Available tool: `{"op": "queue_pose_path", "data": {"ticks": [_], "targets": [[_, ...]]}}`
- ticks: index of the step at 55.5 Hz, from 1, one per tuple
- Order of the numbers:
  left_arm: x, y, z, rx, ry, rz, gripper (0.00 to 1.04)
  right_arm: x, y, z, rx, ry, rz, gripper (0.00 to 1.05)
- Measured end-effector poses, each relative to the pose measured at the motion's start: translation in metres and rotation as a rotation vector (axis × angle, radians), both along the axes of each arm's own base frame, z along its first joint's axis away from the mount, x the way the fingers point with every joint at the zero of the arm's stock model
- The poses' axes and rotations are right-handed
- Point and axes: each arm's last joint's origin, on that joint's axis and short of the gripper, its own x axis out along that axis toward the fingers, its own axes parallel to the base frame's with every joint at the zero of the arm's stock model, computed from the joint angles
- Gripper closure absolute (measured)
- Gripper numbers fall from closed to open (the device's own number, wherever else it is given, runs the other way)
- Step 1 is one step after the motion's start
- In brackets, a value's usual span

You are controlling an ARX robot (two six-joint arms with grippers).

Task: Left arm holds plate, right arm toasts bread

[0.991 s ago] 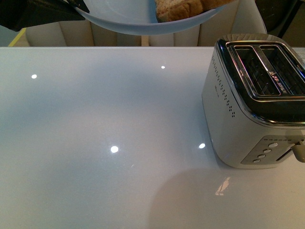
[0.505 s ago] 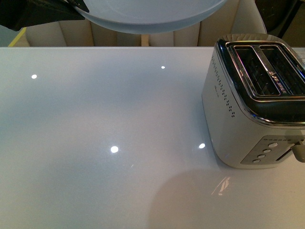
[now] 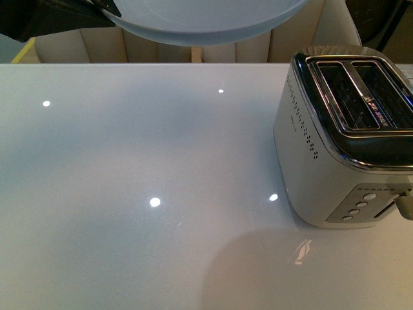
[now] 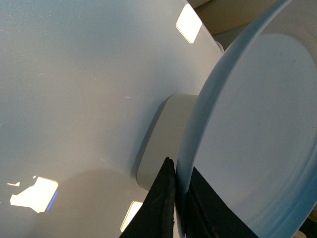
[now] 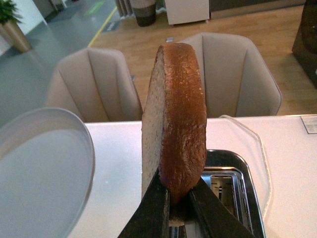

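Note:
The pale blue-white plate [image 3: 200,22] hangs in the air at the top of the front view, empty. My left gripper [image 3: 97,10] is shut on its rim; the left wrist view shows the black fingers [image 4: 161,208] pinching the plate's edge [image 4: 198,129]. My right gripper [image 5: 176,198] is out of the front view. In the right wrist view it is shut on the bread [image 5: 178,119], a thick brown slice held upright on edge above the toaster [image 5: 233,183]. The plate [image 5: 44,168] also shows beside it there.
A silver two-slot toaster [image 3: 342,135] stands at the right of the white glossy table [image 3: 148,194], its slots empty and its lever toward the front. Beige chairs [image 5: 99,84] stand behind the table's far edge.
The bread that lay on the plate a second ago has been lifted off and out of the front view. The plate and left gripper have not moved.

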Motion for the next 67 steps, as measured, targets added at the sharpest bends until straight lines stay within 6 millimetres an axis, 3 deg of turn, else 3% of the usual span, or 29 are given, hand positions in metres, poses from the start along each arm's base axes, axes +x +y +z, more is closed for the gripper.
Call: {"op": "queue_pose_path", "data": {"ticks": [9, 24, 49, 67], "targets": [[0.000, 0.000, 0.000, -0.001, 0.000, 0.001, 1.02, 0.012, 0.014, -0.034, -0.107, 0.063, -0.010, 1.02], [0.000, 0.000, 0.000, -0.001, 0.000, 0.001, 1.02, 0.025, 0.017, -0.060, -0.171, 0.118, -0.056, 1.02], [0.000, 0.000, 0.000, -0.001, 0.000, 0.001, 1.02, 0.040, 0.019, -0.088, -0.233, 0.175, -0.108, 1.02], [0.000, 0.000, 0.000, -0.001, 0.000, 0.001, 1.02, 0.041, 0.018, -0.097, -0.248, 0.196, -0.121, 1.02]]}}
